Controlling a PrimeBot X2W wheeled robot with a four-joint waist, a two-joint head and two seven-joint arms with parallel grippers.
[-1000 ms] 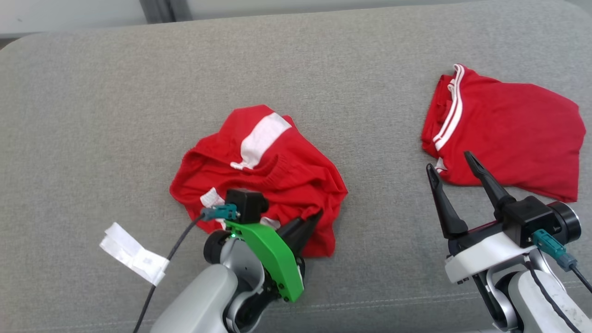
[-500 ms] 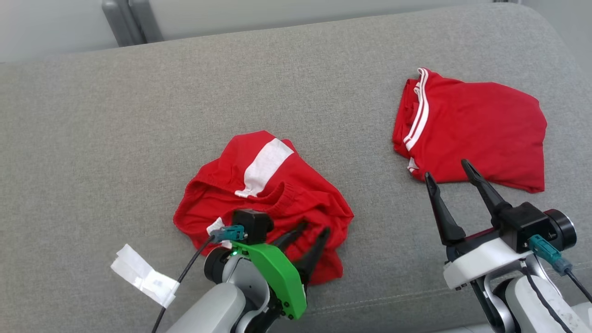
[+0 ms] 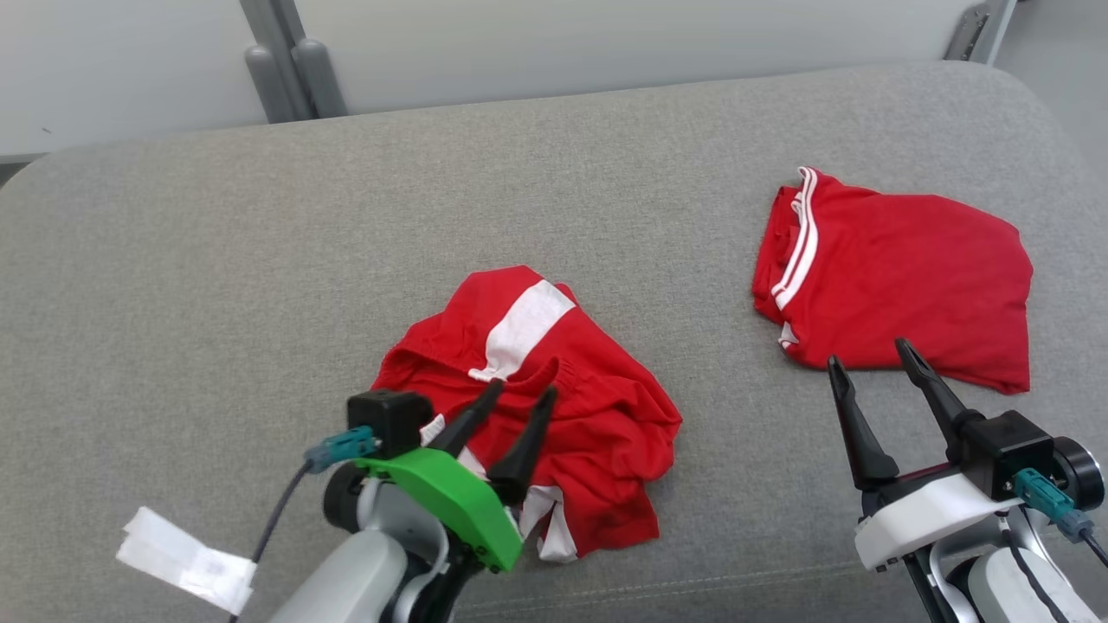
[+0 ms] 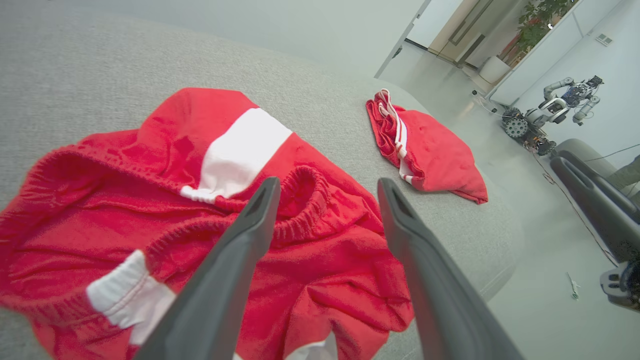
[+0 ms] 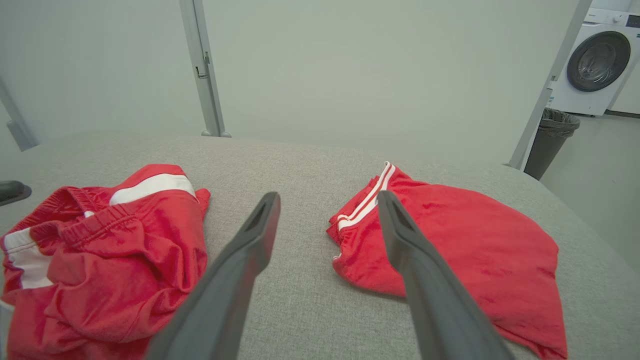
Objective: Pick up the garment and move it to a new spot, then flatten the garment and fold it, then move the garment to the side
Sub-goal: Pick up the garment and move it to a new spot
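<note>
Head view, garment: a crumpled red garment (image 3: pixel 606 415) with white patches is seen lying in the middle of the grey cushion (image 3: pixel 260 260).
Head view, left gripper: the left gripper (image 3: pixel 524 388) is held over the near side of it, jaws spread wide, nothing gripped.
Head view, right gripper: the right gripper (image 3: pixel 867 353) is seen wide open and empty, just in front of a folded red garment (image 3: pixel 917 277).
Left wrist view: a stretchy waistband (image 4: pixel 312 180) is seen under the two spread fingers.
Right wrist view: bare cushion is seen between the open fingers, with one garment on each side.
</note>
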